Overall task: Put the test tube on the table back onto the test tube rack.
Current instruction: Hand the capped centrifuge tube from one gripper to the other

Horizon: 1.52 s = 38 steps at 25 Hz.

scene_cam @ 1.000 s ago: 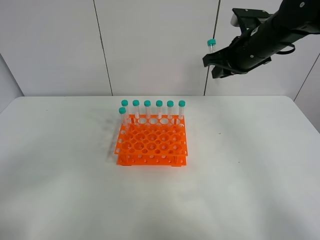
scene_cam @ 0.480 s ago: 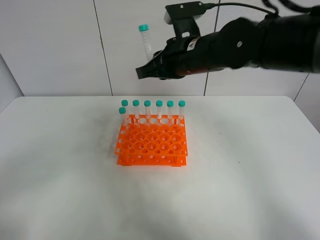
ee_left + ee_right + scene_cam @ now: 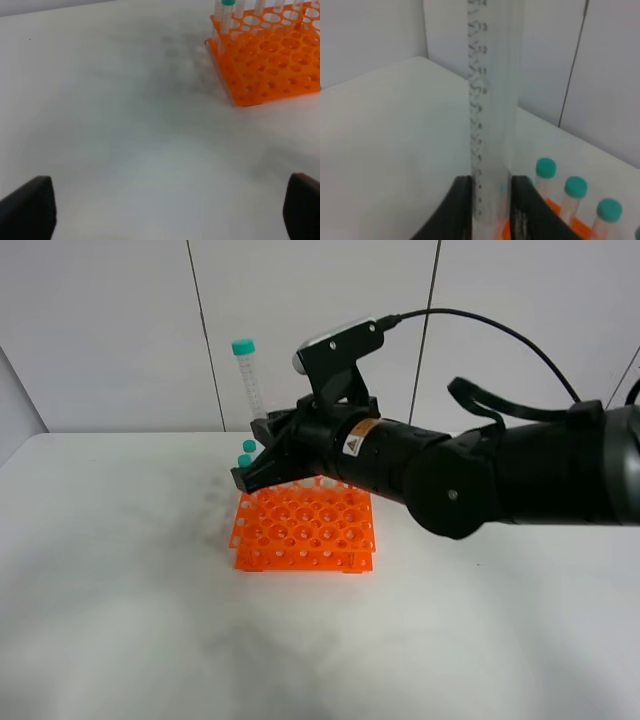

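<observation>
The right claw point(image 3: 492, 212) is gripping the test tube point(image 3: 492, 100) near its lower end, jaws pressing on both sides of the clear graduated barrel. It is holding the tube upright, teal cap on top, above the rear left corner of the test tube rack point(image 3: 305, 530) as the high camera shows it. The tip is sitting hidden below the jaws, so whether it is lining up with a hole cannot be told. The pick-up is looking finished: the tube is hanging clear of the worktop point(image 3: 120, 590), and no tube is lying loose on it. What is remaining, as I am judging it, is lowering the tip into a free hole and letting go. The left claw point(image 3: 162, 207) is waiting wide open well above the worktop, well apart from the rack and holding nothing. Counting: one rack and one tube in the claw. Two arms are working here, though only the right arm point(image 3: 470, 480) is showing from above. Of the capped tubes point(image 3: 546, 167) standing in the rack, the right wrist view is showing at least three in a line and the high view only two caps. The arm is hiding the rest of that row, so no full count is possible.
</observation>
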Each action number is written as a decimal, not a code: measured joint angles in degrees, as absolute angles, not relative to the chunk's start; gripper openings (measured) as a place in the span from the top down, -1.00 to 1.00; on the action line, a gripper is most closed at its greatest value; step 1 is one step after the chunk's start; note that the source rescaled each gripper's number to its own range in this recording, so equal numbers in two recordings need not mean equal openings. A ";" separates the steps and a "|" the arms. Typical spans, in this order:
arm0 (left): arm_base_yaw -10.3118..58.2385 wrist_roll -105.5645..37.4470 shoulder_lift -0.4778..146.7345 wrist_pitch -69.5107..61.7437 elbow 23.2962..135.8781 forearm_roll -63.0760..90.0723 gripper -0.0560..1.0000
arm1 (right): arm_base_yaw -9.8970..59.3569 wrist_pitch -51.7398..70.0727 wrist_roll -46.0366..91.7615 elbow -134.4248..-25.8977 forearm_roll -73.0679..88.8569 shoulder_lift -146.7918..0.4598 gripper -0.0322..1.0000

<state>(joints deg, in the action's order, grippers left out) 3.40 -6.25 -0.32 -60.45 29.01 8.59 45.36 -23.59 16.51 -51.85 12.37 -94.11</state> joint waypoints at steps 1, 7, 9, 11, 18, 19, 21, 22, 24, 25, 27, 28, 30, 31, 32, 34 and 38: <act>3.40 -6.25 -0.32 -60.53 29.01 8.59 -1.00 | 45.36 -25.23 15.51 -50.05 12.20 -92.83 0.94; 3.40 -6.25 -0.32 -60.80 29.01 8.59 -1.00 | 45.41 -35.30 0.32 -38.51 3.37 -84.19 0.94; 3.40 -6.25 -0.32 -60.80 29.01 8.59 -1.00 | 45.41 -35.88 -3.94 -36.67 -0.97 -82.76 0.94; 3.40 -6.25 -0.32 -60.80 29.01 8.59 -1.00 | 45.35 -35.57 -5.68 -35.50 -3.15 -82.65 0.94; 3.40 -6.25 -0.32 -60.68 29.01 8.59 -1.00 | 45.28 -33.63 -6.48 -34.82 -4.10 -82.65 0.94; 3.40 -6.25 -0.32 -60.68 29.01 8.59 -1.00 | 45.28 -33.44 -6.48 -34.82 -4.12 -82.65 0.94; 3.40 -6.25 -0.32 -60.63 29.01 8.59 -1.00 | 45.28 -32.06 -6.48 -34.69 -4.12 -82.39 0.94; 3.40 -6.25 -0.32 -60.63 29.01 8.59 -1.00 | 45.28 -31.43 -6.35 -34.42 -4.16 -81.95 0.94; 3.40 -6.25 -0.32 -60.63 29.01 8.59 -1.00 | 45.28 -30.89 -5.48 -33.56 -4.16 -80.64 0.94; 3.40 -6.25 -0.32 -60.63 29.01 8.59 -1.00 | 45.28 -30.71 -4.94 -33.08 -4.02 -80.04 0.94; 3.40 -6.25 -0.32 -60.63 29.01 8.59 -1.00 | 45.15 -30.32 -3.66 -32.31 -3.63 -78.99 0.94; 3.40 -6.25 -0.32 -60.63 29.01 8.59 -1.00 | 45.03 -29.73 -3.23 -32.16 -3.50 -78.77 0.94; 3.40 -6.25 -0.32 -60.63 29.01 8.59 -1.00 | 44.71 -28.80 -2.81 -31.98 -3.30 -78.65 0.94; 3.40 -6.25 -0.32 -60.63 29.01 8.59 -1.00 | 44.64 -28.26 -2.81 -31.98 -3.30 -78.65 0.94; 3.40 -6.25 -0.32 -60.63 29.01 8.59 -1.00 | 44.64 -28.15 -2.79 -31.98 -3.16 -78.65 0.94; 3.40 -6.25 -0.32 -60.63 29.01 8.54 -1.00 | 44.64 -28.15 -2.79 -31.98 -3.16 -78.65 0.94; 3.40 -6.25 -0.32 -60.63 29.01 8.44 -1.00 | 44.64 -28.10 -2.74 -31.98 -3.16 -78.65 0.94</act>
